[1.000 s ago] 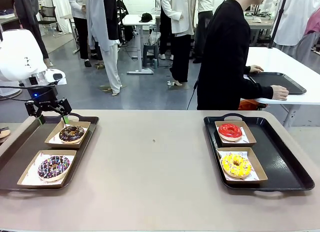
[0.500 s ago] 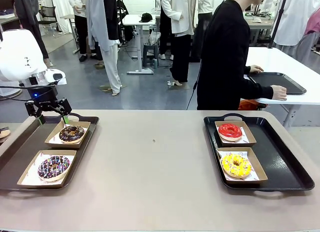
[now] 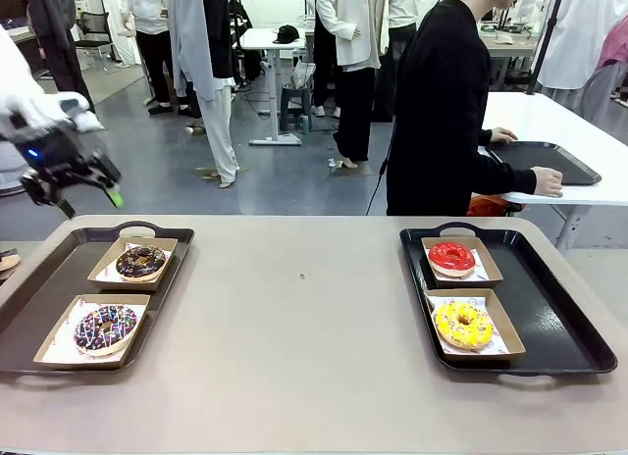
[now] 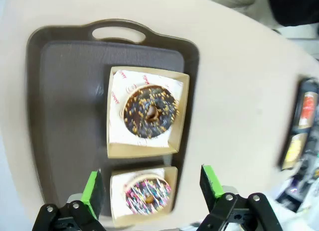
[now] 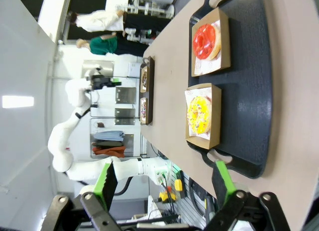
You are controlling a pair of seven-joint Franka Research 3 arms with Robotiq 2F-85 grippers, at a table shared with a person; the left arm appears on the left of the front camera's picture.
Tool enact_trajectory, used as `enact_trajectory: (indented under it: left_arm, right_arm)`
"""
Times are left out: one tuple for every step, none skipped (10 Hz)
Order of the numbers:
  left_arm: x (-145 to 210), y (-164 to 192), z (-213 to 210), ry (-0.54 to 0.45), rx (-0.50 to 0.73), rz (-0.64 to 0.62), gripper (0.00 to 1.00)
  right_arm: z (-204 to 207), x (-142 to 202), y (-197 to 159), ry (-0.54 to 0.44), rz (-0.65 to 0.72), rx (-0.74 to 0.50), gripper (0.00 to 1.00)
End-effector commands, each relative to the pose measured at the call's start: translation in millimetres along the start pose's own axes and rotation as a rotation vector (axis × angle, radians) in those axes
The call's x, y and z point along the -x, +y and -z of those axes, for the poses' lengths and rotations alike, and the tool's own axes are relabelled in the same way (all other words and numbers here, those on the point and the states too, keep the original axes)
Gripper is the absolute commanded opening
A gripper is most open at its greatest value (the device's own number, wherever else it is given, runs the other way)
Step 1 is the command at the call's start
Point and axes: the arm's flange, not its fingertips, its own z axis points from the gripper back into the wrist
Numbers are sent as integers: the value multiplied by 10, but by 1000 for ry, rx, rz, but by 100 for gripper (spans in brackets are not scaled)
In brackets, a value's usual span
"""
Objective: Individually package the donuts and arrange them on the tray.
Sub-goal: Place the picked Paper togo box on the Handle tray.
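Observation:
Two black trays lie on the tan table. The left tray [image 3: 49, 278] holds two cardboard boxes: a chocolate donut with orange sprinkles [image 3: 140, 262] [image 4: 149, 111] and a chocolate donut with pale sprinkles [image 3: 105, 328] [image 4: 148, 197]. On the right tray [image 3: 549, 318] [image 5: 249, 91] sit a boxed red donut [image 3: 451, 258] [image 5: 206, 41] and a boxed yellow donut [image 3: 463, 324] [image 5: 199, 115]. My left gripper [image 3: 90, 200] [image 4: 152, 183] hangs open and empty, high above the far left corner. My right gripper [image 5: 163, 178] is open and empty, well back from the right tray.
A person in black [image 3: 446, 102] stands at the far side, turned away, hands on another black tray [image 3: 545, 161] on a white table. The tabletop between the trays [image 3: 304, 308] is bare. More people stand farther back.
My left gripper has risen and drawn back to the left, away from the far box on the left tray. Donuts and boxes have not moved.

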Motion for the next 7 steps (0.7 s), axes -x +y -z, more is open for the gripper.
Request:
enact_trajectory:
  left_arm:
    - [37, 445, -277, 35, 162, -75, 100]
    - [88, 623, -440, 74, 250, -84, 100]
    - [126, 884, -634, 96, 374, -75, 100]
    - [201, 1118, -783, 114, 493, -53, 100]
    - [258, 1374, -883, 124, 592, -53, 100]
    - [321, 1606, -940, 114, 675, -47, 100]
    - [404, 1860, -958, 97, 768, -31, 100]
  right_arm:
    - [-4, 22, 20, -1, 9, 5, 100]
    - [-4, 22, 20, -1, 9, 5, 100]
    - [-4, 22, 20, -1, 9, 5, 100]
    - [-4, 22, 20, -1, 9, 5, 100]
    - [-4, 22, 20, -1, 9, 5, 100]
    - [-4, 22, 20, -1, 9, 5, 100]
    - [-4, 22, 20, -1, 9, 5, 100]
